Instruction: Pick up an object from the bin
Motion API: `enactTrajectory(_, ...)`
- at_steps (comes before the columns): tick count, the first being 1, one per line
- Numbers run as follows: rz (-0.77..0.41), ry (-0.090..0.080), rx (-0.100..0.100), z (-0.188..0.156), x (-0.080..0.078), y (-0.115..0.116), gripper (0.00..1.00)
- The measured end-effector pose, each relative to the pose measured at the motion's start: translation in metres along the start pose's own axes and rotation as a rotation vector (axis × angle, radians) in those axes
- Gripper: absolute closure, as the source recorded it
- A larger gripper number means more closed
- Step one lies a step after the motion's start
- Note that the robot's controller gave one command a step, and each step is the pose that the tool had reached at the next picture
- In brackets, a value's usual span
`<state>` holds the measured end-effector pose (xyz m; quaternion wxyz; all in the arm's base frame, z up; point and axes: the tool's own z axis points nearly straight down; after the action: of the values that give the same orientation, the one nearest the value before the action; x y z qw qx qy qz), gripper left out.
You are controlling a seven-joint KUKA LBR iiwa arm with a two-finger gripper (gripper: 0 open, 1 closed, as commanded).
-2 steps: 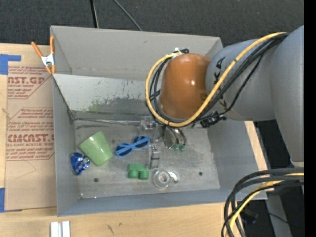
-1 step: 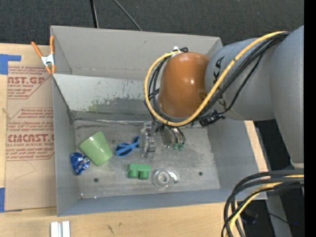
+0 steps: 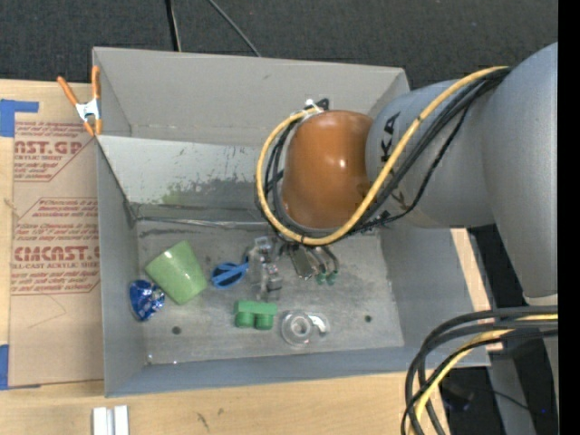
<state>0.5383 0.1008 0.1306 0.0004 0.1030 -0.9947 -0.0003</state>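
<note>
Camera view, contents of the bin [image 3: 113, 243] as I find them.

1. My gripper [image 3: 268, 270]: low over the bin floor near its middle, hanging below my orange cover [image 3: 326, 175]. Whether my jaws stand apart or together I cannot tell, and I see nothing clamped in them.
2. Small blue piece [image 3: 230, 274]: on the floor just beside the gripper, on its left. It may be touching; I cannot tell.
3. Green block [image 3: 256, 314]: on the floor just beside the gripper, toward the near wall.
4. Clear ring-shaped piece [image 3: 302, 326]: near the green block, to its right.
5. Light green cup [image 3: 177, 273]: on its side, left of the blue piece and apart from me.
6. Crumpled blue thing [image 3: 143, 299]: just beside the cup, at the left wall.

Step in hand, as I judge it: settling on one thing to grasp. The blue piece and the green block are my nearest candidates, and neither lies under me. To do this well I should centre over one of them, straddle its narrow side, and close only once I am low enough.
</note>
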Motion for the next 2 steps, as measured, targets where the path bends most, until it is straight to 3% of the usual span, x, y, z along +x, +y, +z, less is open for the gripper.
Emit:
enactTrajectory(1,0.001,-0.001,-0.001,0.000,0.000,0.000,0.00)
enactTrajectory(2,-0.008,-0.005,0.001,0.062,-0.041,-0.029,0.00)
